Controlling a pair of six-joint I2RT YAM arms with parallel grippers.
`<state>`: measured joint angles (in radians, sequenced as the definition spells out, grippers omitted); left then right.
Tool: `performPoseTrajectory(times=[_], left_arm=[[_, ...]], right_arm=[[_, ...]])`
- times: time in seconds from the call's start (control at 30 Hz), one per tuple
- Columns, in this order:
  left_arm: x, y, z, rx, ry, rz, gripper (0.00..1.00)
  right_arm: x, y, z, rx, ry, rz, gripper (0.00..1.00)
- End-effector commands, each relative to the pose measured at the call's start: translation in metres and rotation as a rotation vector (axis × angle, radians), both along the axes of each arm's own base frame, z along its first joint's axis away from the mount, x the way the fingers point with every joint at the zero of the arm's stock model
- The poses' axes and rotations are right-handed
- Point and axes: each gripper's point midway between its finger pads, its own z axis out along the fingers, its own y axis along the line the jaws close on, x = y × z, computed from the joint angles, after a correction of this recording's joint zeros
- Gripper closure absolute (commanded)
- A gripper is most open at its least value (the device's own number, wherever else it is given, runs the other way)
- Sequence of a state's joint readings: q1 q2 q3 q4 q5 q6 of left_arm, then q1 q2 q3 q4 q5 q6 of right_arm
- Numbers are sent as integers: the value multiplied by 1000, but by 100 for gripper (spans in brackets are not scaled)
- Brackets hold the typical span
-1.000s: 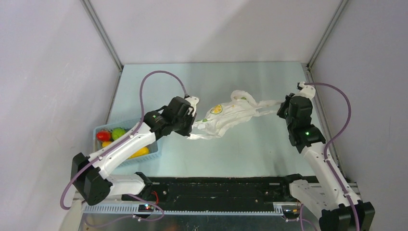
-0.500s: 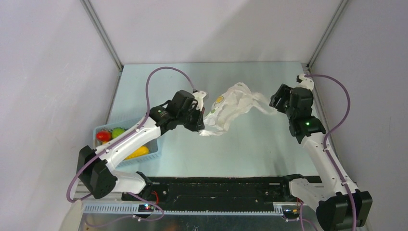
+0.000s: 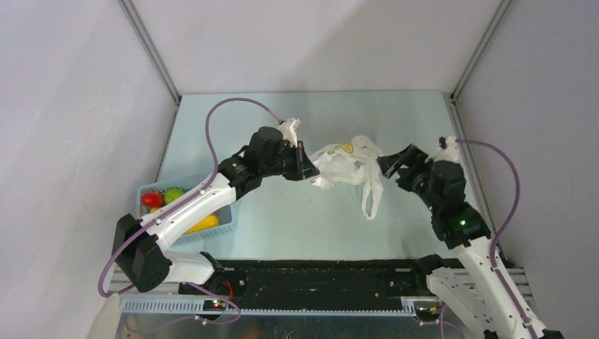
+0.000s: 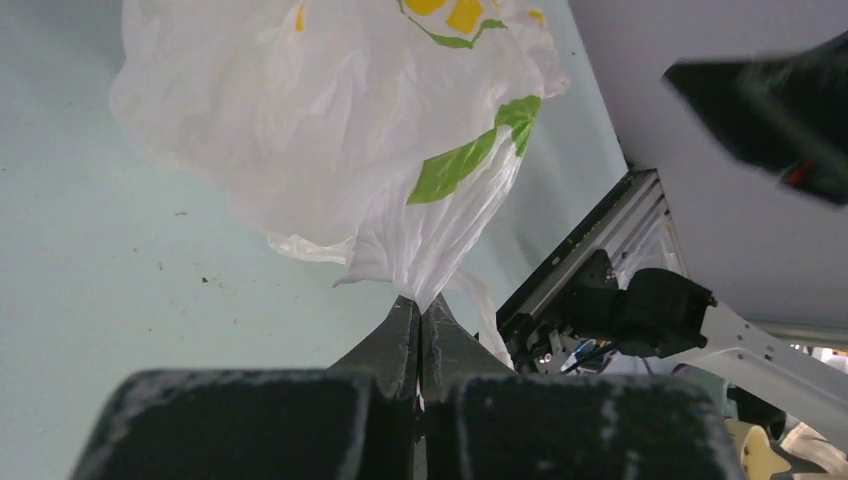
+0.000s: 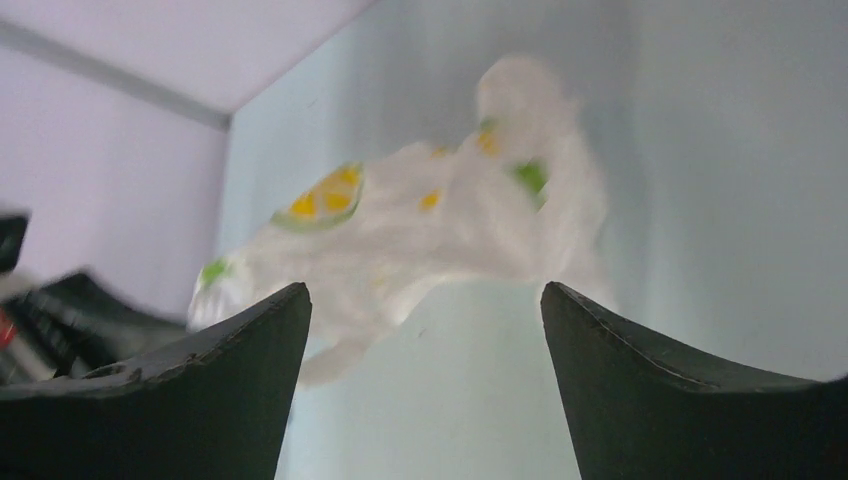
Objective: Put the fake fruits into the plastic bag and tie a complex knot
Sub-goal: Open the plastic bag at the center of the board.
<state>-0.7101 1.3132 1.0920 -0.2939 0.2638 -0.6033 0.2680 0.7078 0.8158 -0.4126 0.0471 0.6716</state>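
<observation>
Pale bench [image 3: 282,226]: plastic bag [image 3: 344,161] pinched by left fingers [image 4: 398,345], just released by right fingers [image 5: 640,390], now spread; fruits [image 3: 152,199] wait unbagged in basket [image 3: 220,224].

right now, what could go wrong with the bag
The plastic bag is held by the shut left gripper alone, by a pinch of film: it could slip or tear. The right gripper is open, off it, so the dangling handle loop may swing away. The fake fruits lie in the basket; knotting now would shut them out.
</observation>
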Motion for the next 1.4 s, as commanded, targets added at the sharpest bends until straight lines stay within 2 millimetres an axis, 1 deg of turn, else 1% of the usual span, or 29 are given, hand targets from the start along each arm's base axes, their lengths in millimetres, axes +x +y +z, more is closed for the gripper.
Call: performPoseTrajectory(times=[0.0, 0.03, 0.1, 0.17, 0.2, 0.23, 0.27, 0.33, 0.37, 0.4, 0.43, 0.47, 0.5, 0.57, 0.6, 0.63, 0.67, 0.7, 0.73, 0.77, 0.8, 0.83, 0.87, 0.93, 1.0, 1.13, 1.23, 1.33, 1.37], left_arm=[[4, -6, 29, -93, -35, 8, 100], [4, -7, 28, -92, -32, 6, 100], [4, -8, 30, -89, -36, -4, 100], [4, -7, 31, -79, -42, -7, 100], [4, -6, 32, -74, -44, -7, 100], [4, -5, 33, -67, -54, -9, 100], [3, -4, 33, -60, -55, -10, 100], [3, -2, 32, -36, -66, -20, 100], [3, -1, 35, -26, -83, -31, 100], [1, 1, 32, -6, -73, -38, 100], [2, 1, 34, 7, -91, -50, 100], [0, 4, 31, 29, -81, -56, 100], [-1, 6, 30, 51, -89, -70, 100], [-2, 8, 29, 82, -100, -91, 100], [-2, 9, 29, 94, -108, -103, 100], [-3, 10, 29, 103, -107, -110, 100], [-4, 10, 29, 112, -115, -125, 100], [-4, 10, 31, 117, -115, -131, 100], [-4, 10, 30, 126, -119, -142, 100], [-5, 10, 32, 130, -121, -149, 100], [-5, 10, 31, 137, -125, -160, 100], [-6, 11, 33, 141, -126, -164, 100], [-6, 11, 33, 148, -131, -173, 100], [-6, 12, 33, 161, -135, -184, 100], [-7, 12, 35, 166, -143, -197, 100], [-7, 11, 34, 177, -147, -216, 100], [-6, 11, 34, 185, -156, -226, 100], [-6, 10, 36, 191, -166, -239, 100], [-5, 10, 35, 195, -171, -245, 100]], right_arm=[[-18, 48, -3, 151, -47, 113, 13], [-25, 64, -4, 144, -66, 158, 18], [-34, 81, -6, 109, -111, 192, 21], [-36, 87, -12, 22, -137, 172, 17], [-39, 93, -21, -34, -129, 189, 13], [-35, 86, -27, -77, -126, 136, 11], [-33, 89, -36, -126, -111, 138, 9], [-27, 85, -45, -198, -104, 110, 8], [-25, 85, -43, -239, -127, 119, 8], [-24, 85, -41, -265, -143, 124, 8], [-21, 85, -35, -313, -186, 137, 7], [-21, 86, -31, -338, -209, 152, 6], [-19, 86, -21, -379, -257, 165, 6], [-17, 86, -10, -444, -310, 187, 3], [-16, 87, -8, -465, -323, 205, 1], [-12, 85, -5, -534, -343, 222, 1], [-12, 91, -5, -544, -353, 262, 1], [-8, 92, -2, -585, -365, 279, 1], [-8, 100, 3, -586, -385, 331, 1], [-4, 100, -2, -628, -371, 351, 1], [-3, 104, 1, -649, -380, 383, 1], [4, 103, -3, -668, -364, 393, 1], [4, 108, 0, -668, -376, 429, 1], [11, 116, -3, -672, -370, 480, 1], [18, 120, -3, -675, -372, 504, 3], [27, 131, -4, -689, -374, 553, 14], [30, 136, -6, -691, -370, 573, 28], [34, 135, -10, -697, -357, 566, 38], [36, 134, -10, -699, -354, 558, 48]])
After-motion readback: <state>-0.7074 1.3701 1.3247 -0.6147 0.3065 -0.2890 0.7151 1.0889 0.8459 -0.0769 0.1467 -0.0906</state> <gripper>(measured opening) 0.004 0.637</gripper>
